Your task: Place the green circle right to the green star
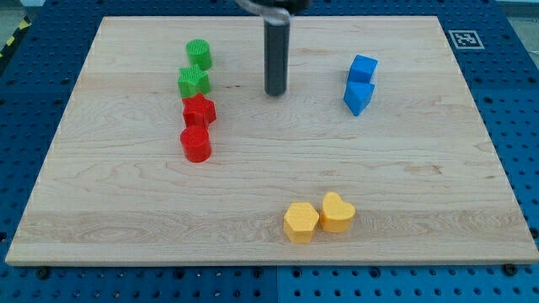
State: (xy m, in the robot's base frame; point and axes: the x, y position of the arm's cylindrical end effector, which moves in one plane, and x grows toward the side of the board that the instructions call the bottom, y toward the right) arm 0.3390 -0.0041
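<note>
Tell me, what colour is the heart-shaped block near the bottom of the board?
Yellow. The heart block shows clearly in the camera view, beside another yellow block.

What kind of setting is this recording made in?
Probably a robotics lab bench: a wooden board lies on a blue perforated table with a fiducial marker at its corner. My tip stands to the view's right of the green star.

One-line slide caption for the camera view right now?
My tip is right of the green star, with the green circle just above the star, not yet moved.
</note>
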